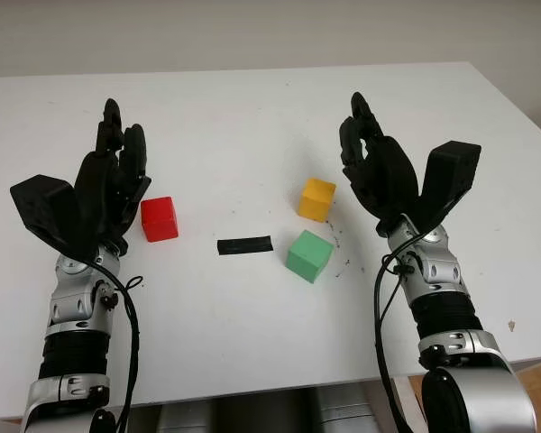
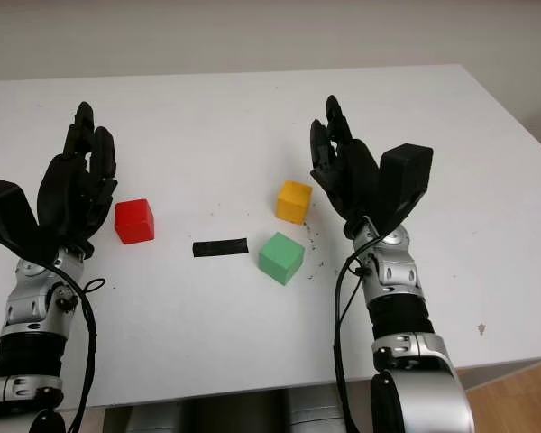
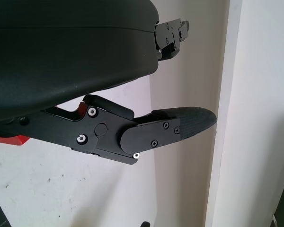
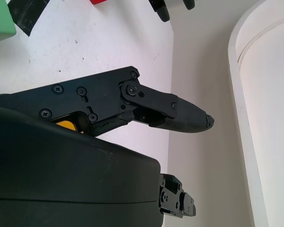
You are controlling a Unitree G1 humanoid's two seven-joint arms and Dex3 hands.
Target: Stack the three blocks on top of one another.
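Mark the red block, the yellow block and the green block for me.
red block (image 1: 159, 219), left eye view, on its front face.
yellow block (image 1: 316, 199), left eye view, at its middle.
green block (image 1: 308, 255), left eye view, on its top face.

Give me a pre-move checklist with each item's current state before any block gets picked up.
1. Left hand holds nothing, beside the red block: ok.
2. Right hand holds nothing, beside the yellow block: ok.
3. Red, yellow and green block each lie apart on the table, none stacked: ok.
4. Each block's top is uncovered: ok.
5. Black strip lies between the red and green blocks, touching neither: ok.
6. Whether the strip is stuck down: cannot tell.
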